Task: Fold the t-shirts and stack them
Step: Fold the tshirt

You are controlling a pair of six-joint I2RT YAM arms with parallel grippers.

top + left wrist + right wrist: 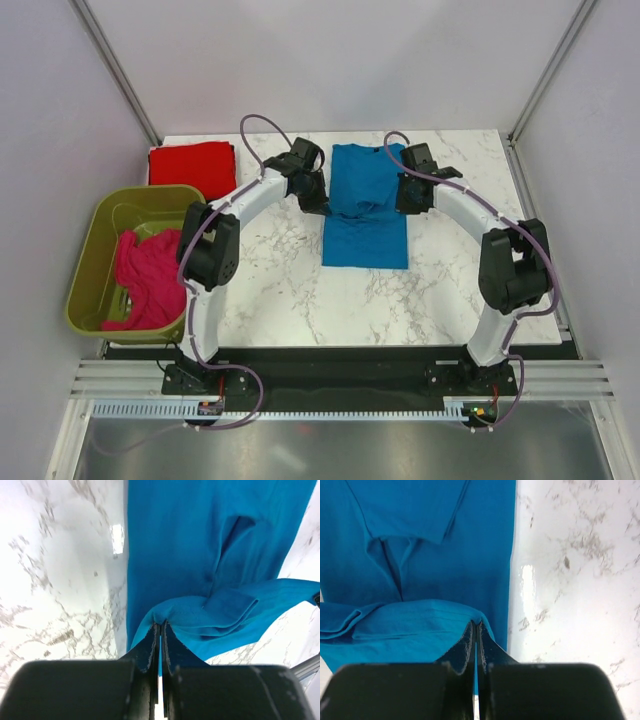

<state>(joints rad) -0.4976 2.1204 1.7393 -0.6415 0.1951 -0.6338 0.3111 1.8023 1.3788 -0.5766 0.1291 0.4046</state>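
A bright blue t-shirt lies as a long narrow strip on the marble table, its middle lifted and bunched. My left gripper is shut on the shirt's left edge; the wrist view shows blue cloth pinched between the fingers. My right gripper is shut on the right edge of the same fold. A folded red t-shirt lies at the far left of the table. A crumpled magenta-pink t-shirt sits in the tub.
An olive-green plastic tub stands off the table's left edge. White walls and metal posts enclose the back and sides. Bare marble shows in front of the blue shirt.
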